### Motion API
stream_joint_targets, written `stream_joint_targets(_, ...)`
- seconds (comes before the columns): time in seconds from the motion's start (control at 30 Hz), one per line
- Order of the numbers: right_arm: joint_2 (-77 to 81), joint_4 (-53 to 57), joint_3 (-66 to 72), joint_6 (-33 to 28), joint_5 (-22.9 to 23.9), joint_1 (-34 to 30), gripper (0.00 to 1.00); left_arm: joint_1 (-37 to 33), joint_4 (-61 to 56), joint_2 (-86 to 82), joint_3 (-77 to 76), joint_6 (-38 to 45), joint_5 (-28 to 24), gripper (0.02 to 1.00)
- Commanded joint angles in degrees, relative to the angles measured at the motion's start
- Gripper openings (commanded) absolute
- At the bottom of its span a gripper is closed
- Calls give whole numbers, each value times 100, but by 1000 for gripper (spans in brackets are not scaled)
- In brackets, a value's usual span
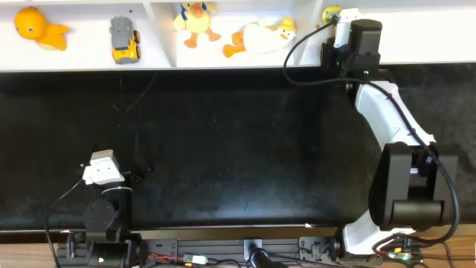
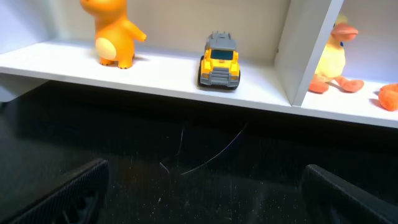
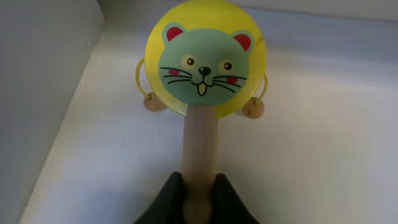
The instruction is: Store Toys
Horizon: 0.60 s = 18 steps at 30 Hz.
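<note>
Right jaws pinch smooth wooden stick (image 3: pixel 199 149) of rattle (image 3: pixel 205 62), round yellow cat-face head; left jaws wide above matte black tabletop (image 2: pixel 199 171).

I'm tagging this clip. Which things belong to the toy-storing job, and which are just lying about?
Job: cat rattle in the right gripper; white shelf; shelved orange dinosaur, toy truck, standing plush duck, lying plush duck.
Lying about: black table top; left gripper, open above it.
</note>
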<state>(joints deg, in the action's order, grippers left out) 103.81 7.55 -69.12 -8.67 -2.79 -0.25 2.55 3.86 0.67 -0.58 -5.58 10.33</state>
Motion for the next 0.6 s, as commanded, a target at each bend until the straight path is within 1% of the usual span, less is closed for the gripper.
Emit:
stream_joint_targets(0.03, 59, -9, -199, 142, -83, 0, 215, -24, 11, -55, 13, 122, 26, 998)
stream_joint_targets(0.4, 59, 164, -199, 251, -85, 0, 253, -24, 11, -55, 13, 122, 26, 998)
stream_joint_targets(0.47, 59, 234, -199, 278, -85, 0, 329, -22, 13, -55, 13, 122, 26, 998)
stream_joint_targets(0.53, 48, 328, -199, 295, -85, 2, 496, -24, 11, -55, 13, 122, 26, 998)
stream_joint_targets(0.6, -13, 507, -199, 315, -81, 2, 584, -22, 13, -55, 13, 122, 26, 998)
